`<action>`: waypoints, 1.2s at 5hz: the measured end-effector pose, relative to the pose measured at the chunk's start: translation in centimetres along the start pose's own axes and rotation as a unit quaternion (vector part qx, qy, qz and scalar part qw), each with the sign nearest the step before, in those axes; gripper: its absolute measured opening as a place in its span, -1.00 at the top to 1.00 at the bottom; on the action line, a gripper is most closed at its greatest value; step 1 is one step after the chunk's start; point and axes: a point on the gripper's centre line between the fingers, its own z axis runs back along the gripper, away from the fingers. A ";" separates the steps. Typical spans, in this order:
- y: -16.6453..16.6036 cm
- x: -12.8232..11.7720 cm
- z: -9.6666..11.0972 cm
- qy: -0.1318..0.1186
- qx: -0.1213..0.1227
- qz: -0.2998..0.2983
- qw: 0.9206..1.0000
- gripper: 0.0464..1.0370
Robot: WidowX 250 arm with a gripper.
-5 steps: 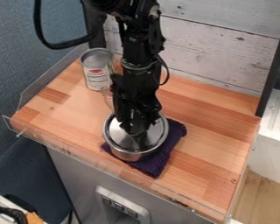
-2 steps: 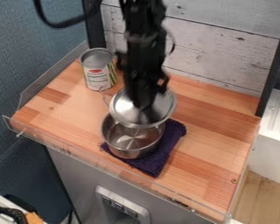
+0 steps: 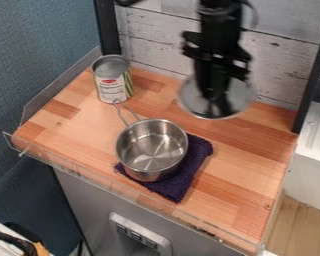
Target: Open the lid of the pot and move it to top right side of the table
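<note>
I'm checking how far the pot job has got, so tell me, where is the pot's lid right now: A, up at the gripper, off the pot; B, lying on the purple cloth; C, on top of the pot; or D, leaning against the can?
A: the lid is up at the gripper, and the pot sits open.
</note>
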 end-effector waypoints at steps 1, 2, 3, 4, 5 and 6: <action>-1.3 1.7 -2.4 0.016 0.017 -0.010 1.000 0.53; -0.9 2.4 -5.4 0.029 0.037 0.005 0.999 0.53; -0.4 3.3 -7.5 0.032 0.047 0.027 0.998 0.53; -0.2 4.1 -8.7 0.038 0.046 0.031 0.998 0.53; -0.2 4.5 -8.8 0.033 0.034 0.034 0.998 0.41; -0.5 4.1 -8.8 0.046 0.023 0.028 0.998 -0.18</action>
